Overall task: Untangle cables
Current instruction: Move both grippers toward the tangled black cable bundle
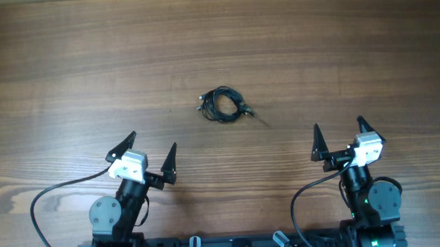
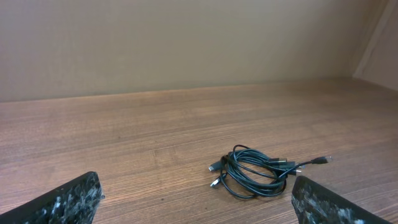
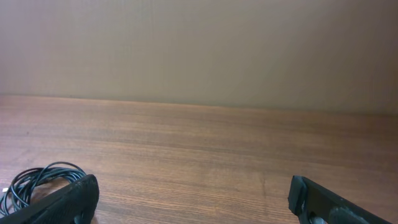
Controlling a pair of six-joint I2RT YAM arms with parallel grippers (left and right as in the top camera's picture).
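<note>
**Overhead and wrist views: the task at its outset.** You see the cables (image 1: 223, 105) lying as one compact coil near the middle of the table (image 1: 68, 63). Several loops overlap, and small plug ends poke out at the bundle's left and lower right. No cord lies apart from the rest, so judge the whole of the untangling as not yet done.

Your left gripper (image 1: 152, 140) stands with its jaws spread wide and nothing between them. Your right gripper (image 1: 337, 123) is likewise spread and empty. Both sit toward the robot's side of the table, well apart from the coil. The coil lies ahead of them and between the two, somewhat nearer the left gripper.

In the left wrist view the coil sits ahead and right of centre, close to the finger (image 2: 323, 204) at the frame's right but not touching it. In the right wrist view only its edge shows at the lower left, partly hidden behind a finger. How the cords cross inside the bundle is too small to tell.
</note>
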